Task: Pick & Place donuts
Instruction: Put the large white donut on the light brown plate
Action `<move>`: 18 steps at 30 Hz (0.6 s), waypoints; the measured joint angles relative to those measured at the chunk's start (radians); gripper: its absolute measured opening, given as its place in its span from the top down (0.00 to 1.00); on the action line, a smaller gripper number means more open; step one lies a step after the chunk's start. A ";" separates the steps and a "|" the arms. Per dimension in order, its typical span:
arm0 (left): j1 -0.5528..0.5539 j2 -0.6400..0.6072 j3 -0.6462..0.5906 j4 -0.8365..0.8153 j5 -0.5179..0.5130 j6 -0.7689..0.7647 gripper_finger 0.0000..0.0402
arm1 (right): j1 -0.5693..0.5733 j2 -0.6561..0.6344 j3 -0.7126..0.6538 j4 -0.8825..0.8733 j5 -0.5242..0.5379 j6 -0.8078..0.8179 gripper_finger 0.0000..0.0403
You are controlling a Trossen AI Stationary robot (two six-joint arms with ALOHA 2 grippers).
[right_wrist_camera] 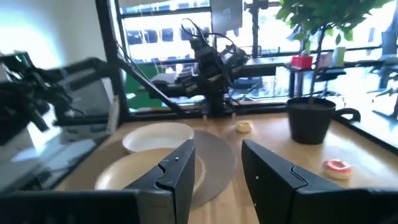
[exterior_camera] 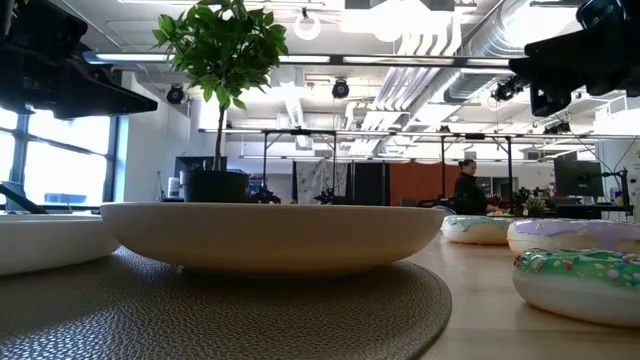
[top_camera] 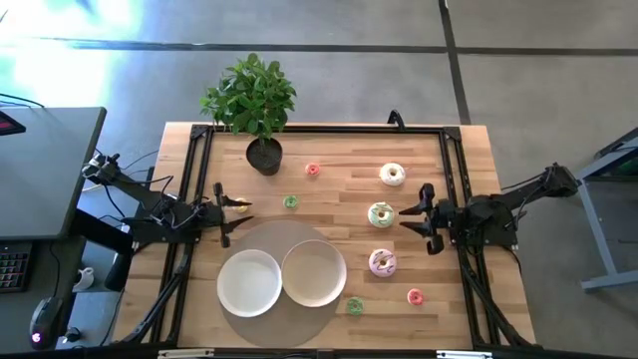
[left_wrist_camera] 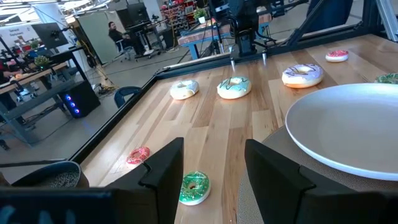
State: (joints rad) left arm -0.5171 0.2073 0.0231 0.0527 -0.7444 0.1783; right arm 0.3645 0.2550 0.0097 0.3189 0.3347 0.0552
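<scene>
On the wooden table (top_camera: 329, 189) lie three larger donuts: a cream one (top_camera: 392, 175), a green-iced one (top_camera: 381, 213) and a pink one (top_camera: 383, 262). Tiny ones lie around them: red (top_camera: 312, 170), green (top_camera: 290, 201), yellow (top_camera: 242, 206), green (top_camera: 354, 306) and red (top_camera: 415, 295). My right gripper (top_camera: 407, 214) is open just right of the green-iced donut (left_wrist_camera: 234, 87) and hovers above the table. My left gripper (top_camera: 225, 210) is open beside the yellow tiny donut, and the green tiny donut (left_wrist_camera: 194, 186) lies ahead of its fingers.
Two white plates (top_camera: 249, 282) (top_camera: 314, 272) sit side by side on a round grey mat (top_camera: 274, 234) at the table's near middle. A potted plant (top_camera: 264, 155) stands at the far edge. A black frame (top_camera: 449, 179) borders the table. People stand in the room beyond.
</scene>
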 joint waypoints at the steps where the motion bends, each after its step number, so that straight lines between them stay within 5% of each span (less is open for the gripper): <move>1: 0.000 0.000 0.000 0.000 0.000 0.000 0.58 | 0.000 0.000 0.000 0.000 0.000 -0.019 0.68; 9: 0.000 0.000 0.000 0.000 0.001 0.000 0.58 | 0.000 0.000 0.000 0.036 0.028 -0.087 0.68; 15: 0.000 0.000 0.000 0.013 0.030 0.005 0.58 | 0.000 0.000 0.000 0.267 0.391 -0.258 0.68; 18: 0.000 0.000 0.000 0.013 0.071 -0.010 0.58 | 0.000 0.000 0.000 0.343 0.492 -0.273 0.68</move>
State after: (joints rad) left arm -0.5175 0.2070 0.0231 0.0655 -0.6730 0.1684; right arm 0.3641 0.2551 0.0097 0.6615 0.8268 -0.2179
